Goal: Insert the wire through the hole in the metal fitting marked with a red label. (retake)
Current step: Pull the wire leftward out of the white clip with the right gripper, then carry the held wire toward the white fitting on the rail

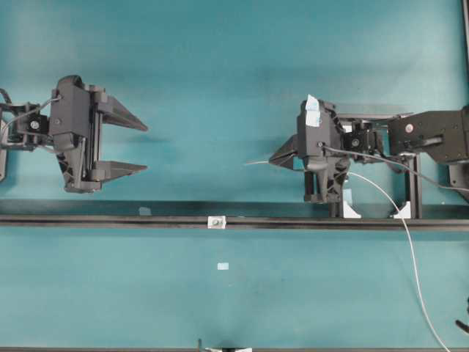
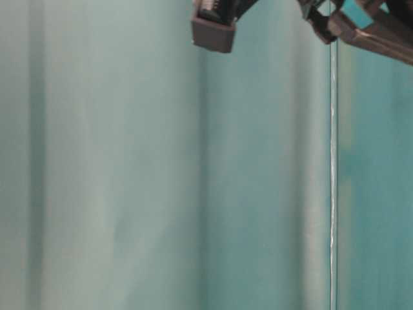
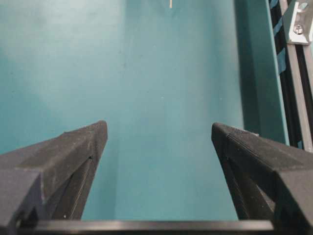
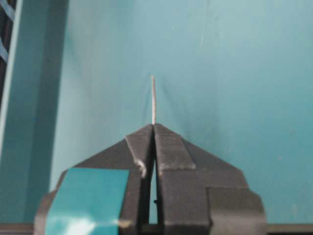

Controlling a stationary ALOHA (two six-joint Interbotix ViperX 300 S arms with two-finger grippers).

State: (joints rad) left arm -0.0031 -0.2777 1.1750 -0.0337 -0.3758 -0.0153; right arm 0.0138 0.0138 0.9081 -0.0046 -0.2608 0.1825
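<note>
The wire (image 1: pixel 258 162) is thin and pale. Its straight tip sticks out leftward from my right gripper (image 1: pixel 272 161), which is shut on it. Behind that arm the wire (image 1: pixel 410 249) trails in a long curve to the table's front right. In the right wrist view the jaws of the right gripper (image 4: pixel 153 125) are pressed together, and the wire tip (image 4: pixel 153 98) stands out ahead of them. The metal fitting (image 1: pixel 216 221), tiny and silvery with a dark dot at its centre, sits on the black rail (image 1: pixel 110 220), in front and left of the wire tip. My left gripper (image 1: pixel 143 147) is open and empty at the far left, seen also as the left gripper (image 3: pixel 159 129).
The black rail crosses the whole table from left to right. White clamp blocks (image 1: pixel 350 209) stand on it under the right arm. A small pale blue tape rectangle (image 1: pixel 223 266) lies in front of the fitting. The rail (image 3: pixel 298 88) also runs along the right edge of the left wrist view.
</note>
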